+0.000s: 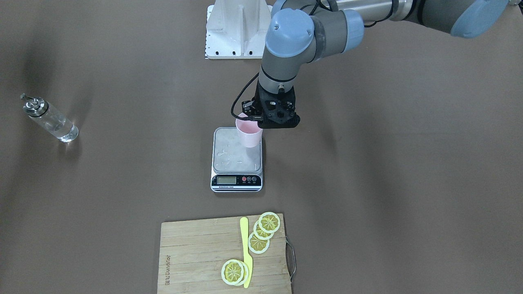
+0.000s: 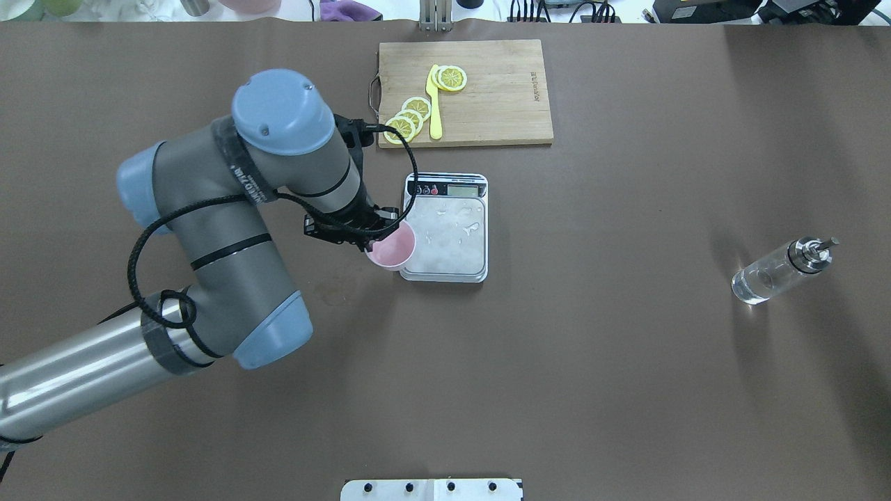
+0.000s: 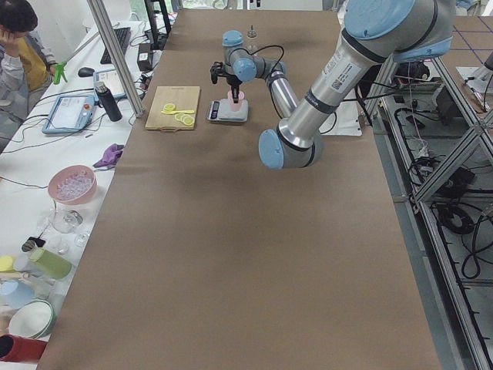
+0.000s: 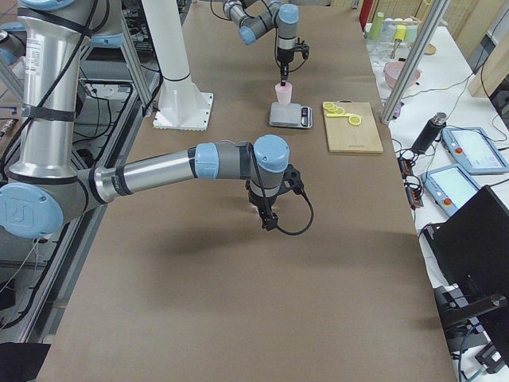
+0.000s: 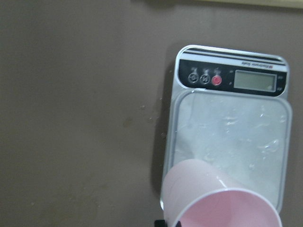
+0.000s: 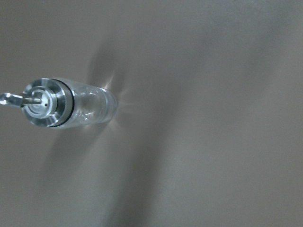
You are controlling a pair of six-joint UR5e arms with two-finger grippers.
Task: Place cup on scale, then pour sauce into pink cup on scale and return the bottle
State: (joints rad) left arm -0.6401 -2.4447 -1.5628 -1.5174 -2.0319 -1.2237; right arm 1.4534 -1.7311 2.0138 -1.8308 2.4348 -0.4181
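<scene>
My left gripper is shut on the rim of the pale pink cup, which hangs over the robot-side corner of the scale. I cannot tell whether the cup's base touches the silver platform. The overhead view shows the cup at the scale's near left corner, and the left wrist view shows the cup above the wet platform. The clear glass bottle with clear sauce stands far right, directly under the right wrist camera. My right gripper hovers above the table; I cannot tell if it is open.
A wooden cutting board with lemon slices and a yellow knife lies beyond the scale. Water drops lie on the scale platform and the table beside it. The robot's white base plate is at the table's near edge.
</scene>
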